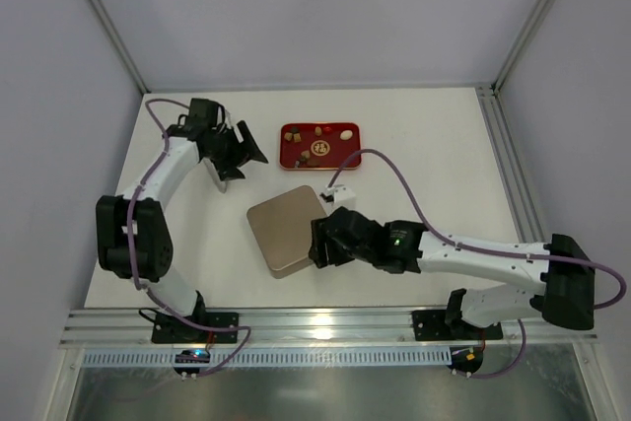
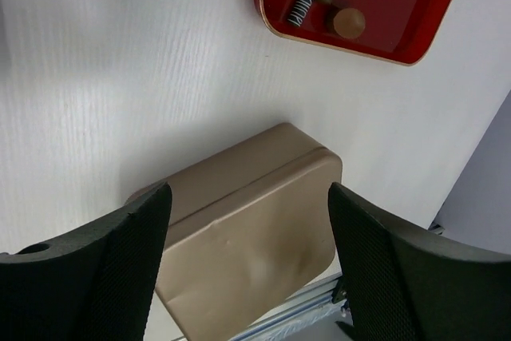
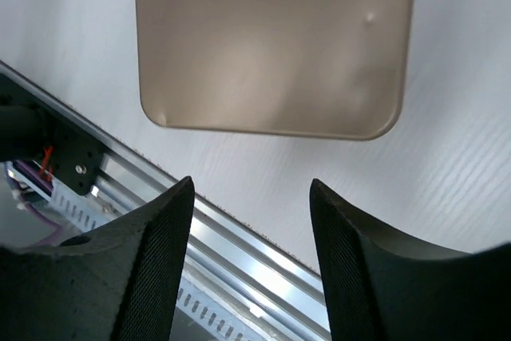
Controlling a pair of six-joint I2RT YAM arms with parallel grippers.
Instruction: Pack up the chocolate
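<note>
two open grippers flank a closed gold tin; the sweets sit on a red tray beyond it.
left gripper [image 2: 249,189] spread wide, empty, far left. tin [image 1: 288,229] lies between the arms. chocolate [image 1: 318,141] rests on the tray [image 1: 296,160], its long side running left to right, to that gripper's right. right gripper [image 3: 251,183] parted, empty, beside the tin's right edge.

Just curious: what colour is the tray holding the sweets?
The tray is red; clearest from the left wrist view.
</note>
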